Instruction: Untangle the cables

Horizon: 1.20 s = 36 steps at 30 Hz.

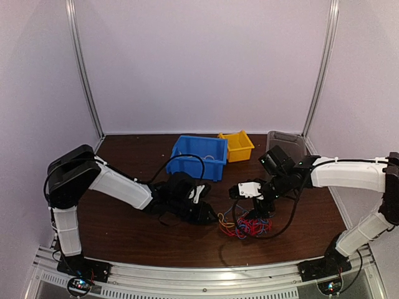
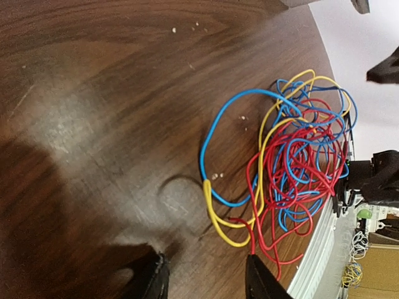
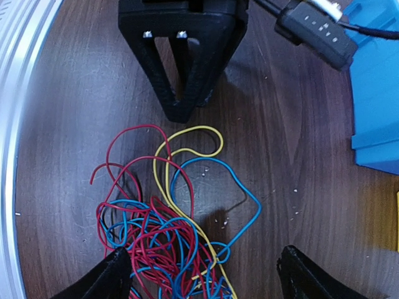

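Observation:
The cables (image 1: 244, 225) are a tangle of thin red, blue and yellow strands lying on the brown table between the two arms. My left gripper (image 1: 209, 215) sits low just left of the tangle. In the left wrist view it (image 2: 206, 283) is open and empty, with the cables (image 2: 303, 156) ahead and a red strand end right beside one finger (image 2: 265, 280). My right gripper (image 1: 262, 210) hovers over the tangle's right side. In the right wrist view it (image 3: 209, 280) is open wide and empty, with the cables (image 3: 156, 243) lying between and ahead of its fingers.
A blue bin (image 1: 199, 156), a yellow bin (image 1: 237, 145) and a grey container (image 1: 287, 142) stand at the back of the table. The metal front rail (image 1: 206, 274) runs close to the tangle. The blue bin's edge (image 3: 374, 93) shows in the right wrist view.

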{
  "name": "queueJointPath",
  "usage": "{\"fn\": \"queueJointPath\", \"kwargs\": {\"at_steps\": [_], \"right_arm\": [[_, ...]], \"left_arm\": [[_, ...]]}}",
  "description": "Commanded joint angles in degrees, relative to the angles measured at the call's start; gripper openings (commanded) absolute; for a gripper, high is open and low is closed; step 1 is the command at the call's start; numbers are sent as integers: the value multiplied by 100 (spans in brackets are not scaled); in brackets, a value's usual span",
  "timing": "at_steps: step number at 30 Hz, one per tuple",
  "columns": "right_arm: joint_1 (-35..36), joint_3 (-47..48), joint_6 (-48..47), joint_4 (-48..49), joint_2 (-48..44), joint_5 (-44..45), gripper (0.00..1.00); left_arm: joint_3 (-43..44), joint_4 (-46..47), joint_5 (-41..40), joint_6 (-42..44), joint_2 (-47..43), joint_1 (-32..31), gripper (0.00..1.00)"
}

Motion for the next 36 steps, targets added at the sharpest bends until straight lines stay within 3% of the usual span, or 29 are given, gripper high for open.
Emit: {"fn": "queueJointPath", "kwargs": {"at_steps": [1,12,22,24,28,36], "right_arm": [[102,-215,33,260,217,-16,81],[287,-541,31,504,379,107,81],[281,-688,66,721,626,304,79],[286,-686,66,734,696,324,74],[288,-591,65,638,869,341,56],[289,-518,101,540,1081,435,35]], "left_arm": [[214,447,158,-112,247,120,41],[676,292,507,25,722,128,31],[724,190,461,56,723,128,9],[719,182,427,95,686,127,0],[670,181,333,188,546,127,0],[527,-634,-521,792,-334,223,0]]}}
